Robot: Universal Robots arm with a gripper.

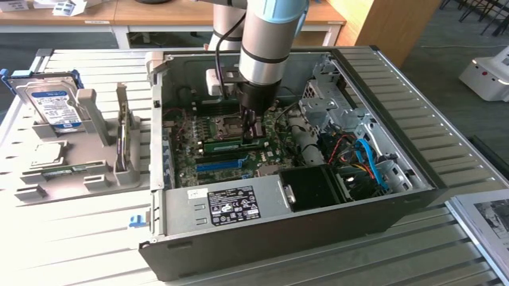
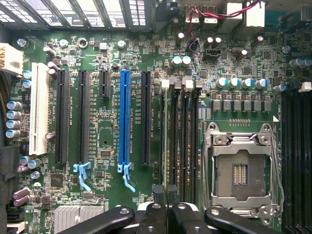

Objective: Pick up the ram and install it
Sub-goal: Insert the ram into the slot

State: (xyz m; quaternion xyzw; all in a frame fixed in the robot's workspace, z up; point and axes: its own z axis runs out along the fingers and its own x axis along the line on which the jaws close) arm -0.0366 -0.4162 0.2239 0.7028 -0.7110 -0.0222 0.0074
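Claw point(image 2: 166, 194) clenched above thin green ram stick point(image 1: 228, 143), frame centre; uneven press could leave one end unseated.

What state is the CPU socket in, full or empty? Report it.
Empty: the CPU socket shows bare contacts inside its metal frame, with no chip seated.

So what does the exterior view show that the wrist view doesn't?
Exterior view: the arm down inside the open case, a hard drive in the grey rack beside it, and a green stick, likely the ram, under the gripper. Wrist view: a white slot and a row of capacitors. Both: the shut gripper, blue slot, processor socket.
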